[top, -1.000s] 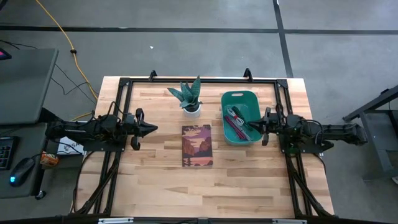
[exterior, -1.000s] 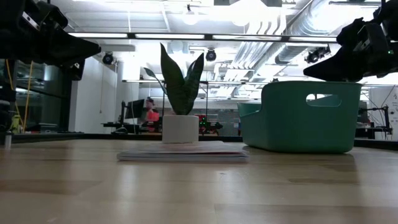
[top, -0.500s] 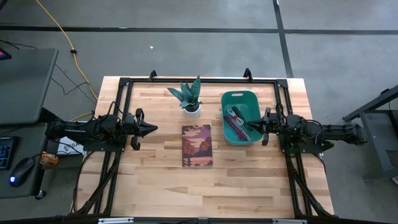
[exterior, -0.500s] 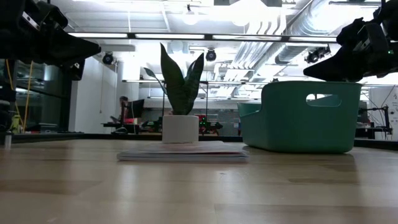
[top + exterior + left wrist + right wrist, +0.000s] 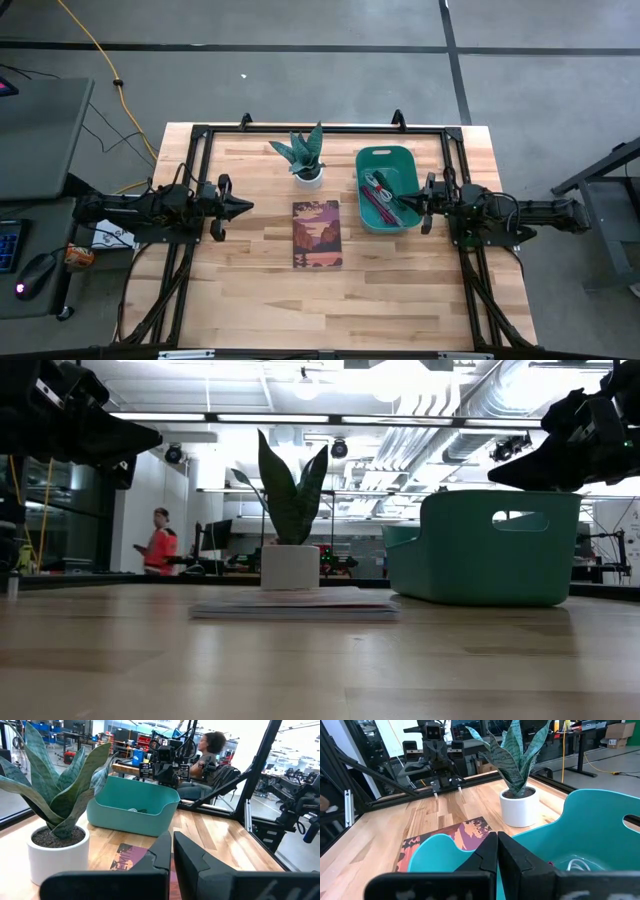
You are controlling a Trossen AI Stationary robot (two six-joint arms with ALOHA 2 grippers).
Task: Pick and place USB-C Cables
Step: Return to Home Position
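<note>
cables in the bin, both arms level

the cables (image 5: 379, 194) lie heaped inside the green bin (image 5: 386, 152), near the worktop's (image 5: 260, 290) right edge, toward its far side. i judge them light, soft and springy, best pinched across the bundled middle. my left gripper (image 5: 246, 207) hovers by the left edge, fingers together, empty. my right gripper (image 5: 399, 204) hovers over the bin's right side, fingers together, empty.

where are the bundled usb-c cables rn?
High view: the bundled USB-C cables lie inside the teal-green plastic bin on the table's right half, right of the white-potted plant, with the right gripper poised above the bin.
</note>
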